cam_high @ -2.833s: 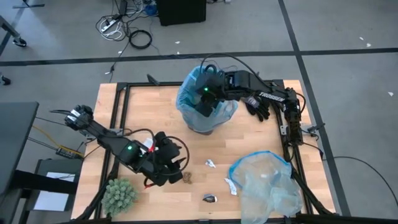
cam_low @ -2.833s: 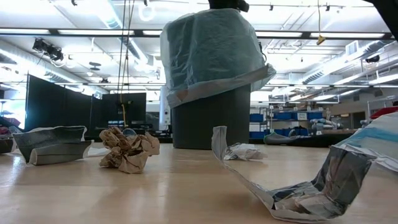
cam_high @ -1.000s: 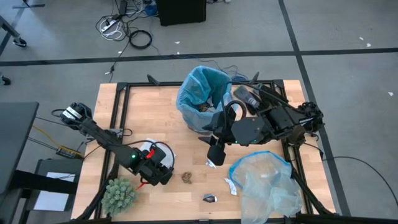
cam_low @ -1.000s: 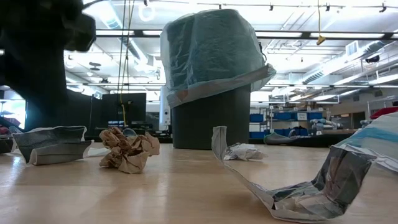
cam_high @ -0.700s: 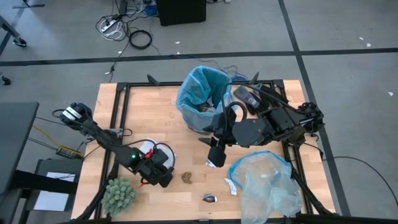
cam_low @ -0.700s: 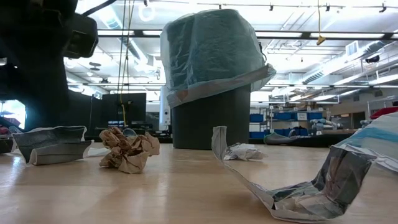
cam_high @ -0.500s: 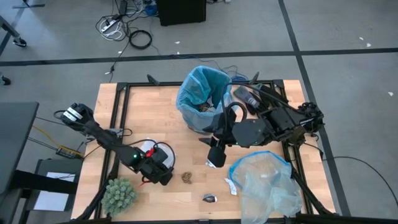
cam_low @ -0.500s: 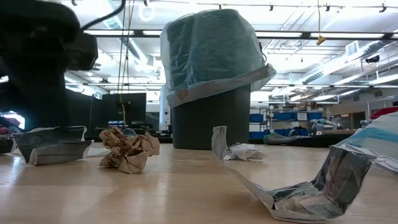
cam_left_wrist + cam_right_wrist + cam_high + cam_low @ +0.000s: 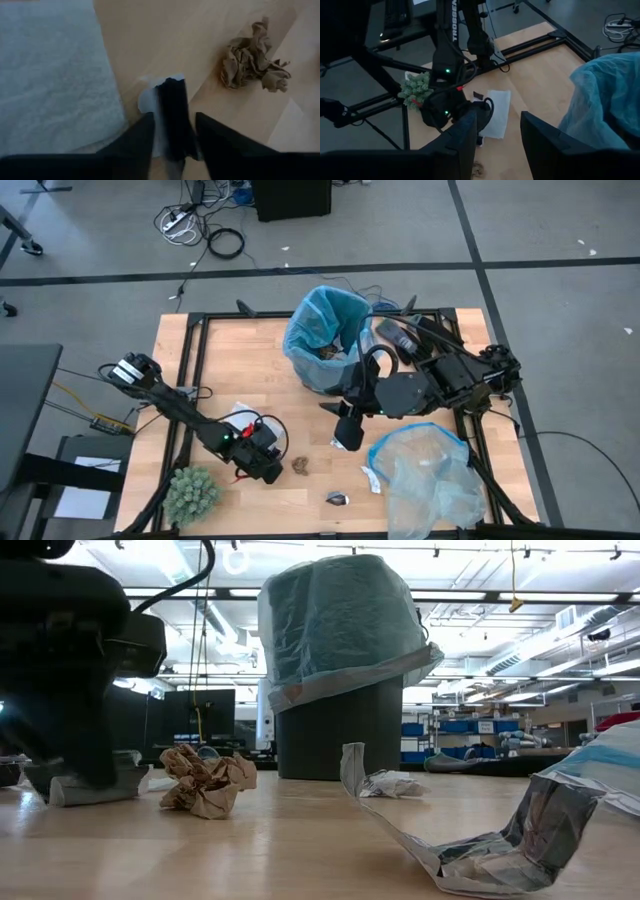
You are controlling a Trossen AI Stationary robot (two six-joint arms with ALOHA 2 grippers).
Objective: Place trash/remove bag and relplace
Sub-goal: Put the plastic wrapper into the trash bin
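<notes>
Pale wood worktop [image 9: 240, 370], black frame. I see sky-blue bag [image 9: 322, 330] lining dark grey bin [image 9: 338, 735]. Brown crumpled paper wad [image 9: 254, 64]. White paper piece [image 9: 496, 112]. Green spiky plant ball [image 9: 191, 493]. Paler grey-blue bag [image 9: 430, 478], blue rim.
</notes>
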